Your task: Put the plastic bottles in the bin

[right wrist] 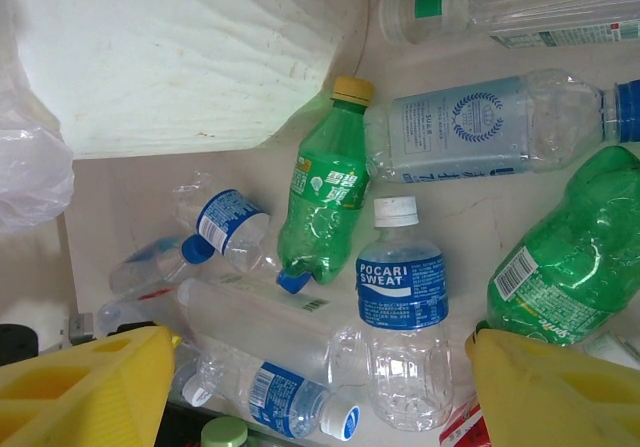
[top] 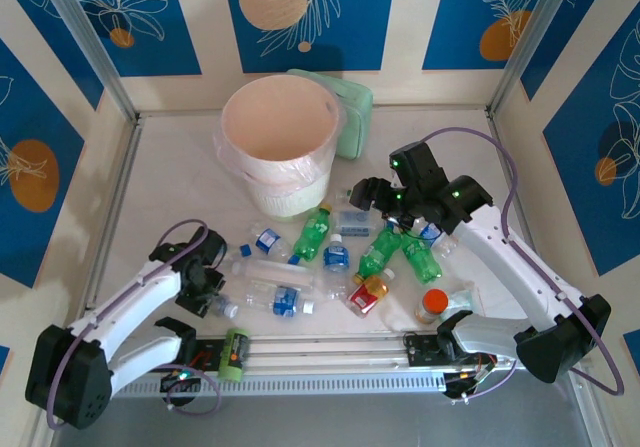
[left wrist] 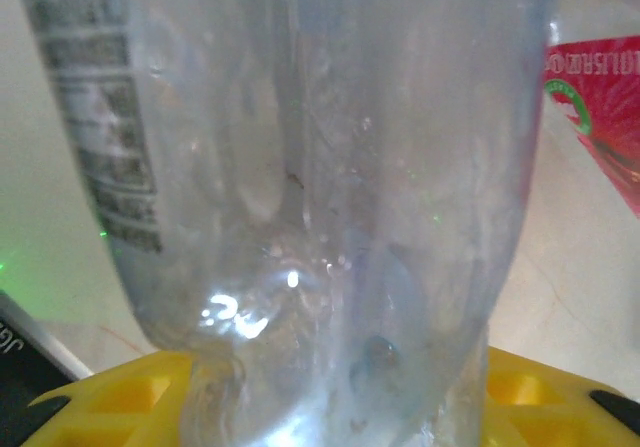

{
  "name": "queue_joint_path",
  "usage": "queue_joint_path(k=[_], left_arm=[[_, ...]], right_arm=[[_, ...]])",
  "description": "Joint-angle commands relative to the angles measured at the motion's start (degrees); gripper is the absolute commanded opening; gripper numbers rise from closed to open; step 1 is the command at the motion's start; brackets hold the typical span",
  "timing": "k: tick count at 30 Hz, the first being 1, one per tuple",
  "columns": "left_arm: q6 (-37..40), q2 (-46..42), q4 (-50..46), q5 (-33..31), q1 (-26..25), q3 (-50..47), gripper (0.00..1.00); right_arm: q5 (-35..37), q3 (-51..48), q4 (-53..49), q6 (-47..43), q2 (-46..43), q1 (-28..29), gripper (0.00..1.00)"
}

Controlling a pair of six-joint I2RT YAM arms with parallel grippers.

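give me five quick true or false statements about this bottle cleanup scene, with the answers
1. The bin stands upright. True.
2. The right tool is shut on a green bottle. False: its fingers are spread wide and hold nothing, with the loose bottles below them.
3. A clear bottle sits between the fingers of the left tool. True.
4. The Pocari Sweat bottle has a yellow cap. False: its cap is white. The yellow cap is on the green bottle beside it.
5. The orange-capped container is in the bin. False: it is on the table, near the right arm's base.
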Motion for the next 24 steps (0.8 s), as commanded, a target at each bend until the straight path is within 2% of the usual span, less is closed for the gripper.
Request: queue_joint_path(k=[1, 6, 11, 17, 20, 24], left_arm=[[1.57, -3.62, -6.58, -1.64, 0.28, 5.09, 0.46], [5.87, -6.62, -12.67, -5.85, 0.3, 15.02, 0.46], [14.48, -3.56, -12.14, -9.53, 0.31, 27.81, 0.47], [35.98, 9.68, -5.96, -15.79, 1.68, 54.52, 0.48], [43.59, 19.54, -4.55, -13.03, 1.8, 70.55, 0.48], [49.06, 32.17, -4.94, -6.84, 1.76, 89.96, 0.47]], right_arm=[[-0.71, -1.02, -0.04, 0.66, -0.55, -0.41, 0.78], [-0.93, -1.09, 0.4, 0.85, -0.55, -0.48, 0.78], [-0.71, -0.85, 0.4, 0.93, -0.94, -0.61, 0.78], [-1.6, -1.15, -0.33, 1.19, -1.85, -0.72, 0.78], [-1.63, -1.37, -1.08, 1.18, -2.27, -0.74, 0.78], [-1.46, -1.68, -1.31, 1.49, -3.35, -0.92, 0.78]])
